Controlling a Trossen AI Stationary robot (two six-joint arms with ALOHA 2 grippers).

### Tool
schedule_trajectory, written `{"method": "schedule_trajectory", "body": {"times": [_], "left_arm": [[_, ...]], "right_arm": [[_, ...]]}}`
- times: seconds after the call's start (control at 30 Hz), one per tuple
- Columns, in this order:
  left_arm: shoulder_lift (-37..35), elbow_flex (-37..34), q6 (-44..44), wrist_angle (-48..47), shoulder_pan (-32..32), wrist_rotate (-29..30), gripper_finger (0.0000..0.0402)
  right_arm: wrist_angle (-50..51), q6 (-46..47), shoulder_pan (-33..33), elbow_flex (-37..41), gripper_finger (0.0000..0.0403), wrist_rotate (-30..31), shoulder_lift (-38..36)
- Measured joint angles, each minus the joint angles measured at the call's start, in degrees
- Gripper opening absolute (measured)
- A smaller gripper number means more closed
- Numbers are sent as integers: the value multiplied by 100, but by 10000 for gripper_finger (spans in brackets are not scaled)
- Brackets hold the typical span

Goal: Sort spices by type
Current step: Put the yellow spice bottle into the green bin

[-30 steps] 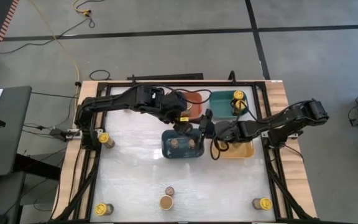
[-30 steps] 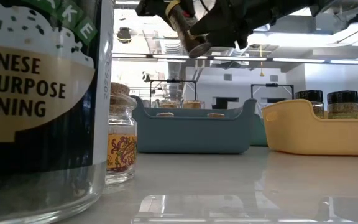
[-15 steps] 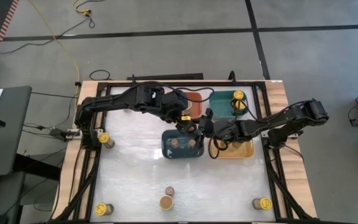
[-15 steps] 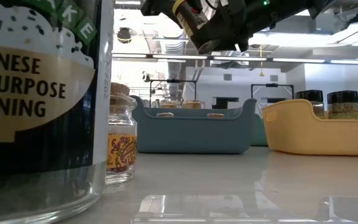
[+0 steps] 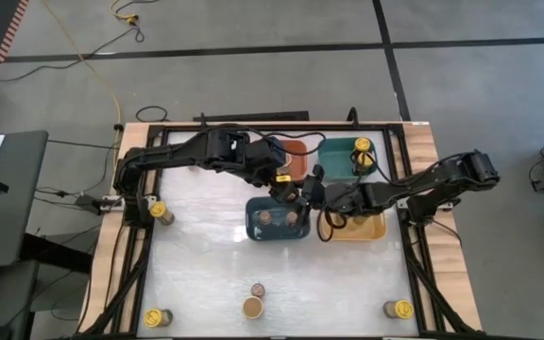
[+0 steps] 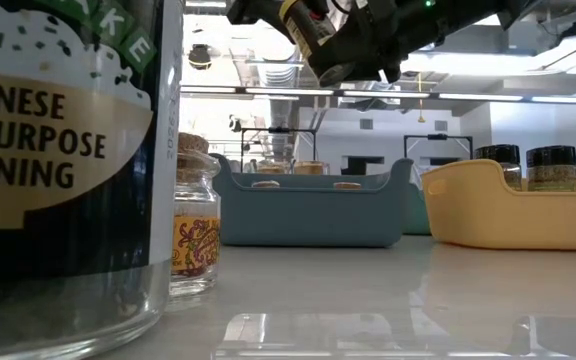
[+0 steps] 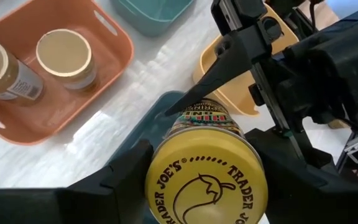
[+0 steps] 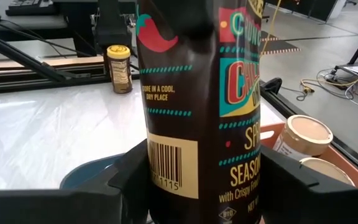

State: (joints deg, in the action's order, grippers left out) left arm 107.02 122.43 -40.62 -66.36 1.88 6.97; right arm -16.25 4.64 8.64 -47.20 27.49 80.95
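The yellow-lidded spice jar (image 7: 205,180) hangs above the blue bin (image 5: 277,223) near the surface's far edge, clasped by both the left hand (image 7: 197,168) and right hand (image 8: 197,180) — rigid, slick-labelled, probably light, best gripped mid-body.

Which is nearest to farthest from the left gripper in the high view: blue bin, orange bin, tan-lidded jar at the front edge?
From the left gripper:
1. Blue bin, just beneath it.
2. Orange bin, behind it at the back.
3. Tan-lidded jar, far off at the front edge.
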Motion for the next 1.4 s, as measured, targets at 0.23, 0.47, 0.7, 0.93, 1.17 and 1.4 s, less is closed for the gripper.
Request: {"method": "schedule_trajectory", "body": {"times": [0.23,0.47,0.7,0.93,1.17,1.4], "left_arm": [[0,0,436,33,10,122,246],[-4,0,852,44,35,163,302],[-85,0,1608,-511,208,143,333],[-269,-3,2117,-1127,256,701,334],[-1168,-1412,2545,104,174,722,334],[-3030,-4627,2812,3455,173,658,334]], "right_arm": [[33,-6,0,0,251,-2,0],[375,-20,0,0,252,-30,-56],[1519,305,-2,2,253,528,-625],[3293,1623,4,2,254,686,-1543],[3779,2092,354,114,254,1176,-2249],[2649,2507,763,826,254,1463,-2621]]}}
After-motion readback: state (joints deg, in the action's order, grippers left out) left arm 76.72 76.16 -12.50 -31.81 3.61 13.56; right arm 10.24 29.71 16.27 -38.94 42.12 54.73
